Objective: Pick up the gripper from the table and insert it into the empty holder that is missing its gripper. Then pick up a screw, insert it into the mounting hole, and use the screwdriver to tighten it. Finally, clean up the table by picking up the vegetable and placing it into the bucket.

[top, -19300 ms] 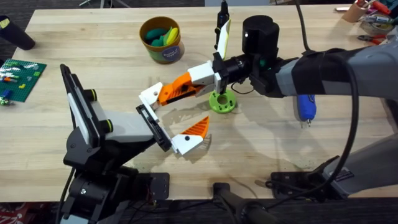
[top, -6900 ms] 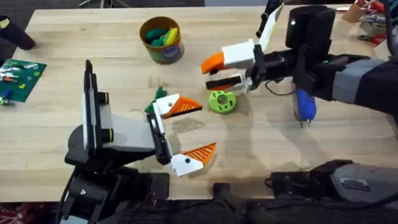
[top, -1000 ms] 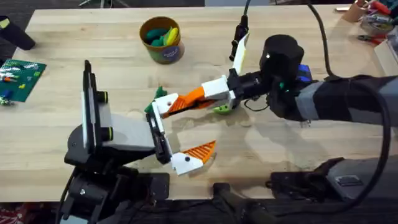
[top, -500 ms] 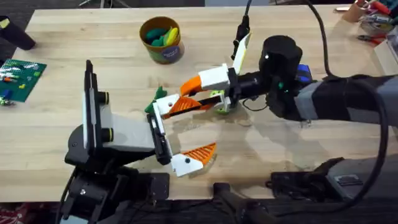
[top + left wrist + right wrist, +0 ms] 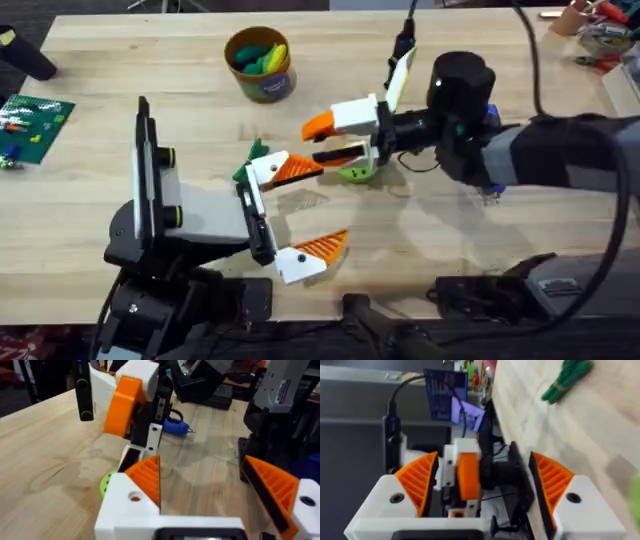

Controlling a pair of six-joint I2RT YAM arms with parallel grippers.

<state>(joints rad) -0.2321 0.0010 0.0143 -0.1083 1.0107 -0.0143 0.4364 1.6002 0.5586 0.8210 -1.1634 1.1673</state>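
**Status: vegetable clean-up pending**

While the vegetable (image 5: 252, 155) lies on the surface (image 5: 450, 240) beside my left pincer (image 5: 300, 205), whose fingers are spread and empty, the last step is not done. My right pincer (image 5: 335, 140) hovers above the green ring (image 5: 355, 170), fingers apart, holding nothing. The bucket (image 5: 260, 63) (already holding toys) stands well apart at the far side. I judge mounting work finished; pickup remains.

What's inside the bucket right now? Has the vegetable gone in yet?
The bucket holds smooth green and yellow rounded toys; whatever lies beneath them is covered. The vegetable lies on the table, beside the left gripper, its lower part hidden behind a finger.
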